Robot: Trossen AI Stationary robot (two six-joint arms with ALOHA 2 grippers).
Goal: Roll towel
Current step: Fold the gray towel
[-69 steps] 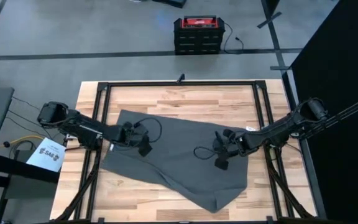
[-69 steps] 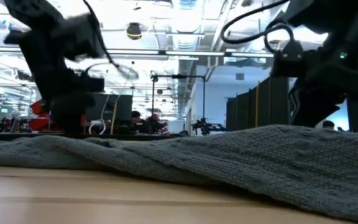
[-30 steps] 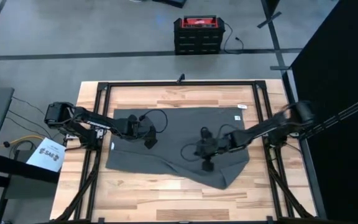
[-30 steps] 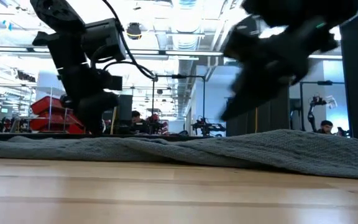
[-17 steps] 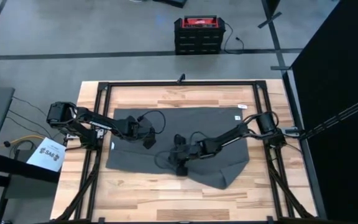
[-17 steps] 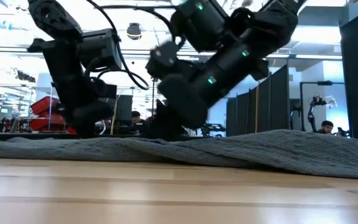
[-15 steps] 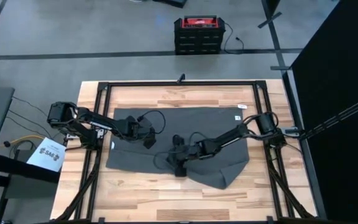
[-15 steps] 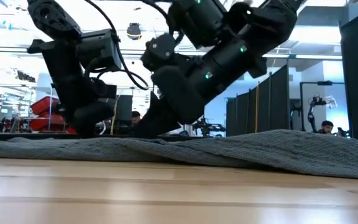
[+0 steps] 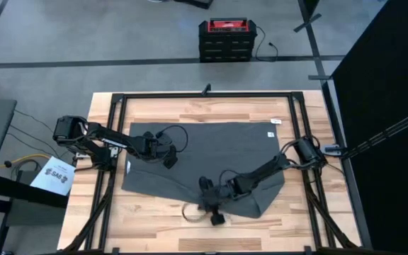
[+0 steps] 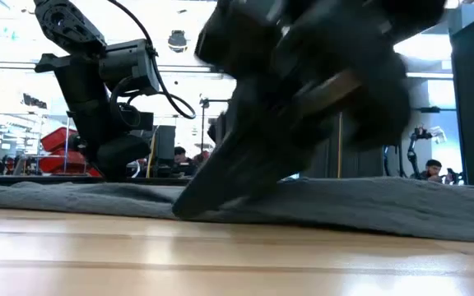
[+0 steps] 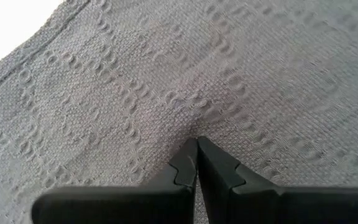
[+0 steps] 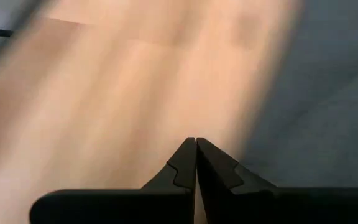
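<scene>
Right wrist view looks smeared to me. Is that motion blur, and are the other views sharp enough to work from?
Right wrist view: yes, the table and towel streak, though the right gripper itself is crisp, fingers together. Low view: the right arm is a blurred dark mass up close, with bright ceiling lights behind. Left wrist view: sharp weave, left gripper shut against the cloth. High view: clear and evenly lit.

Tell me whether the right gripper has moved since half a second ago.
Yes. In the high view the right gripper has gone toward the table's near edge, off the towel onto bare wood.
</scene>
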